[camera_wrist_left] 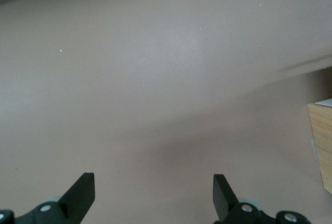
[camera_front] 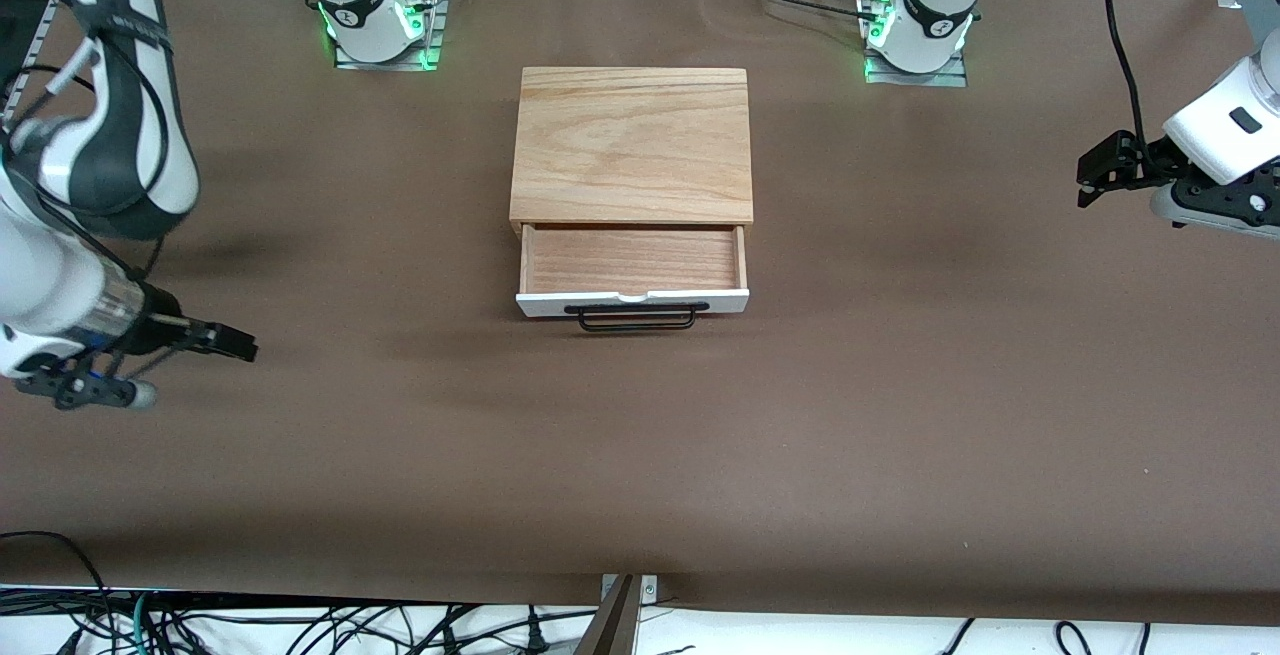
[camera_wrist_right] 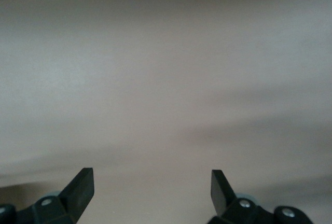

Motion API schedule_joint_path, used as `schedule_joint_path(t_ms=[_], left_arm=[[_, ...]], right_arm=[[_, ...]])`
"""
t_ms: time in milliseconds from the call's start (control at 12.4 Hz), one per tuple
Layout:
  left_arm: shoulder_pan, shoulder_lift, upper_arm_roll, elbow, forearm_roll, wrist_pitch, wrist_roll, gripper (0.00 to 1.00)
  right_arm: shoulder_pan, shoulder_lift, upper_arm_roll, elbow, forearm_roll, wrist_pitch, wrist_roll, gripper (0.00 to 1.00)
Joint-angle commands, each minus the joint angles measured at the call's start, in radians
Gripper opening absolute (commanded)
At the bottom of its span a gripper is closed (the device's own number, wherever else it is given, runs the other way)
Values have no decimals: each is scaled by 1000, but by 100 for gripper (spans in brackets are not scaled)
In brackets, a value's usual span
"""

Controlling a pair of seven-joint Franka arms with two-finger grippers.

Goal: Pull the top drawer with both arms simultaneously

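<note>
Two arms, one drawer, and neither gripper is anywhere near it right now. Starting closest to the front camera: the table edge with a mess of black cables (camera_front: 300, 630) hanging off it, then a big stretch of brown table covering (camera_front: 640, 455). Next up is the top drawer (camera_front: 632, 301), sitting mid-table and already slid partway out of the oak box casing (camera_front: 631, 145), so you can see its light wood floor with nothing in it. The black wire handle (camera_front: 636, 317) runs along the white front panel, facing the camera.

Handling-wise, I'd guess it's light and stiff, just thin wood sliding in a wood box, so the pull itself is easy. My worry is the whole casing skating over the table, or the drawer coming out skewed if one arm pulls harder. Best bet looks like pinching the bar near each end, one gripper per side.

The right gripper (camera_front: 228, 339) hovers over bare table toward the right arm's end, jaws spread wide with nothing between them. The left gripper (camera_front: 1098, 173) hangs over the left arm's end, also wide apart and empty; its wrist view just catches a corner of the casing.

Farthest away are the two arm bases with green lights (camera_front: 378, 30), bolted at the table's edge, plus some metal framing.
</note>
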Motion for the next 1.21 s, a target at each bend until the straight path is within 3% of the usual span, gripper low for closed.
schedule_joint_path(t_ms=[0, 162, 567, 1133], left_arm=[[-3, -13, 0, -5, -17, -10, -7, 100], [2, -13, 1, -5, -17, -10, 1, 100], [4, -13, 1, -5, -17, -10, 1, 100], [7, -13, 1, -5, -15, -10, 7, 100]], right_arm=[[-58, -162, 24, -70, -26, -63, -4, 100], [-60, -237, 24, -79, -26, -118, -4, 100], [-89, -294, 24, -137, -35, -159, 8, 100], [-88, -253, 24, -79, -30, -219, 2, 100]])
